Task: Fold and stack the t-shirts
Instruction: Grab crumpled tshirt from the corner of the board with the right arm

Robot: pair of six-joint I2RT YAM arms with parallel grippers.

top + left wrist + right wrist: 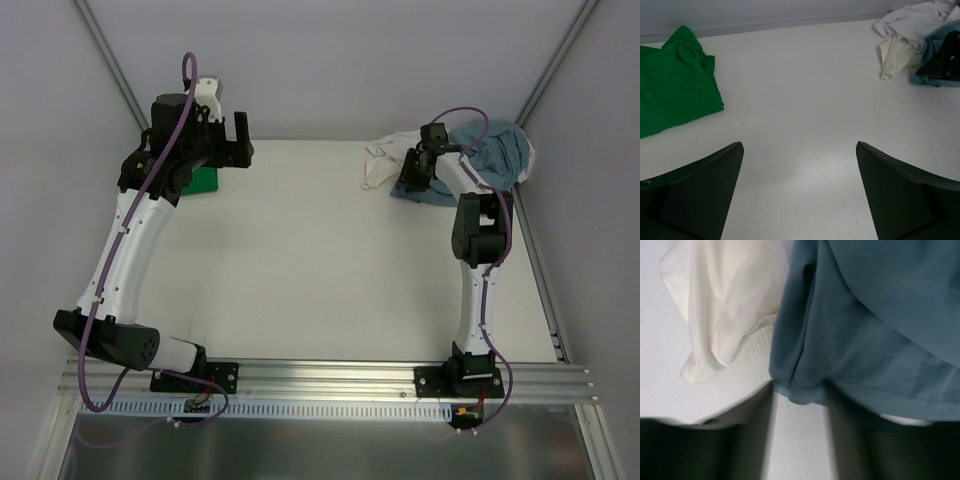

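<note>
Right gripper point(800, 402) jaws half apart, blue t-shirt point(865, 330) hem right at its tips, cream t-shirt point(725, 305) ahead-left (overlap unclear). Pinch only the blue hem, deep enough, keep cream out. Left gripper point(799, 150) gaping wide, empty, green t-shirt point(675, 85) ahead-left of it.

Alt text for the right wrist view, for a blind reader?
The right pincer, dark fingers apart, sits at the hem of the slate-blue t-shirt; the cream t-shirt lies crumpled to its left on the white table.
</note>
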